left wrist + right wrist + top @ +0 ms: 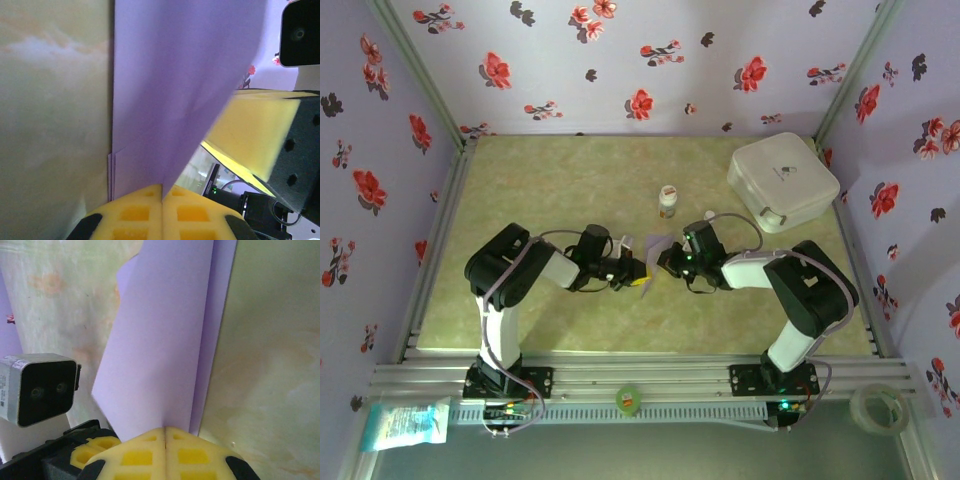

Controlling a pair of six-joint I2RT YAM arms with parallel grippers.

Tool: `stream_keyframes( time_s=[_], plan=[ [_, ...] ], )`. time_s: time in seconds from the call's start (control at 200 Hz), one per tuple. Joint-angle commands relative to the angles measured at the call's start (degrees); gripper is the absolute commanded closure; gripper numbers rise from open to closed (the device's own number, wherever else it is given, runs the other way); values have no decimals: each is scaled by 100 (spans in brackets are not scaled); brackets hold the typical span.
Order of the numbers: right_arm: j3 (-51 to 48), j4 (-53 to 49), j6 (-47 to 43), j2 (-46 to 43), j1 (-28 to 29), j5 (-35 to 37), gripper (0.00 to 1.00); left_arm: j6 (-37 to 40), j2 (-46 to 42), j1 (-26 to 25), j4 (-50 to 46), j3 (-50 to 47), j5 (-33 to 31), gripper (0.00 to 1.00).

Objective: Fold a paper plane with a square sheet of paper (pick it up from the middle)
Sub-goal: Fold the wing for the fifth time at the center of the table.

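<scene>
- The pale green marbled worktop (570,190) lies beyond both pairs of fingertips. The white rounded plastic box (782,180) sits well apart, behind my right fingers and towards the far side.
- The pale lilac sheet of thin paper (652,250), already folded into layers, sits between my two sets of fingers, pinched from both sides. Whether its far edge touches the worktop I cannot tell.
- I expect it to handle as almost weightless and floppy, and to crease or tear easily; one loose corner curls over ahead of my right fingertips. I judge the safest hold to be on the stacked layers close to the straight fold, where it should be stiffest, not on a single free flap.
- Its long axis runs straight ahead from each pair of fingertips, along the straight folded edge. Ahead of my left fingers it widens away from the tips, with one slanted edge running down to them, so the narrow end is at my grip. I cannot make out a clear nose.
- My left fingers (147,200), yellow foam pads, are pressed together on the paper's near end with no gap.
- My right fingers (147,442) are likewise closed on it, with the layered edges just right of the pads.
- A small white bottle (667,200) stands beyond the fingertips, apart from the paper.
</scene>
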Motion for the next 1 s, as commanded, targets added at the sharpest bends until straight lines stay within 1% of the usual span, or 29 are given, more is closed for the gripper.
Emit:
stream_keyframes(
  time_s=[0.0,0.195,0.5,0.995],
  plan=[
    [8,279,-79,49,-40,-174,95,-73,320,-31,-201,-1,-174,100],
    [139,271,-92,240,-58,-170,95,-72,340,-16,-228,-2,-175,100],
    [231,245,-144,290,-146,-148,94,-75,320,12,-281,-40,-207,100],
    [460,-57,-329,508,-169,-171,94,-18,298,54,-525,-97,-381,100]
  ],
)
